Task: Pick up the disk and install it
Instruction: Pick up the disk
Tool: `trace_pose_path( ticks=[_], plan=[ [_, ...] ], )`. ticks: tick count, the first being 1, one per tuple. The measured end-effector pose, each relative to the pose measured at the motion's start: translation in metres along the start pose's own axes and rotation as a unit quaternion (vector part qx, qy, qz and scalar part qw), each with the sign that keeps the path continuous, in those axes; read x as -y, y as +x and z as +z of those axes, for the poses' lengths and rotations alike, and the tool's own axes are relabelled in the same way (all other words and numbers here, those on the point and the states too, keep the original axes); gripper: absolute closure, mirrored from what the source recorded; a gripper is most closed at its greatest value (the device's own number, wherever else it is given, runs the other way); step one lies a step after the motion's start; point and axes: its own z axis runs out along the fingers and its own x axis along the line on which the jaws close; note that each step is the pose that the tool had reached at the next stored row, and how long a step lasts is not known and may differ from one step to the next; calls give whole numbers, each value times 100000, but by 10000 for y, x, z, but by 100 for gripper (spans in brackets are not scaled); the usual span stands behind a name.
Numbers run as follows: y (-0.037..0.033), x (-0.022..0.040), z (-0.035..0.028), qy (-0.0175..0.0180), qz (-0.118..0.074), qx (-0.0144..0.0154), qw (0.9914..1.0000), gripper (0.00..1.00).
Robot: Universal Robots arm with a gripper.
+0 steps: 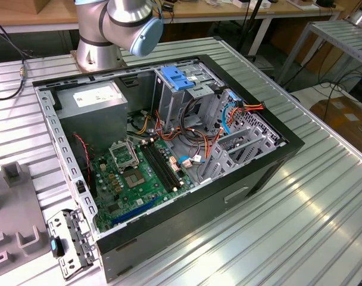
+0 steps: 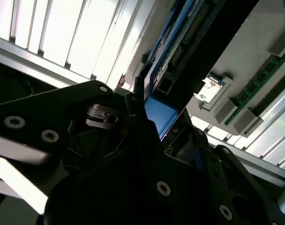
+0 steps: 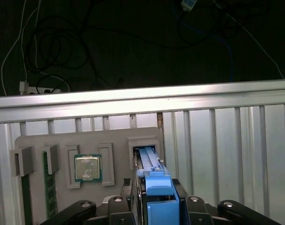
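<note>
The gripper (image 3: 156, 208) is clamped on the disk (image 3: 150, 161): in the first wrist view its 2 black fingers (image 3: 132, 206) press against either side of the blue rails. The disk stands on edge at a slot of the grey fixture tray (image 3: 119, 135); whether it is seated there or just lifted clear cannot be told. In the second wrist view the disk (image 2: 160, 116) shows as a blue face between the dark gripper parts. In other pockets of the tray lie a processor chip (image 3: 88, 168) and a green memory module (image 3: 49, 187). The tray rests on the ribbed aluminium table (image 3: 217, 154). In the exterior view an open computer case (image 1: 270, 173) lies on that table, with its motherboard (image 1: 139, 179), power supply (image 1: 89, 98) and blue latch plate (image 1: 176, 77) exposed, close beside the tray (image 1: 14, 202).
</note>
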Motion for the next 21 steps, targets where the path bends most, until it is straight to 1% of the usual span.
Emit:
trace_pose_path(
  ticks=[11,21],
  plan=[
    [-20,1,6,-1,3,-3,100000,55],
    [-20,1,7,-4,-4,-4,100000,56]
  ],
)
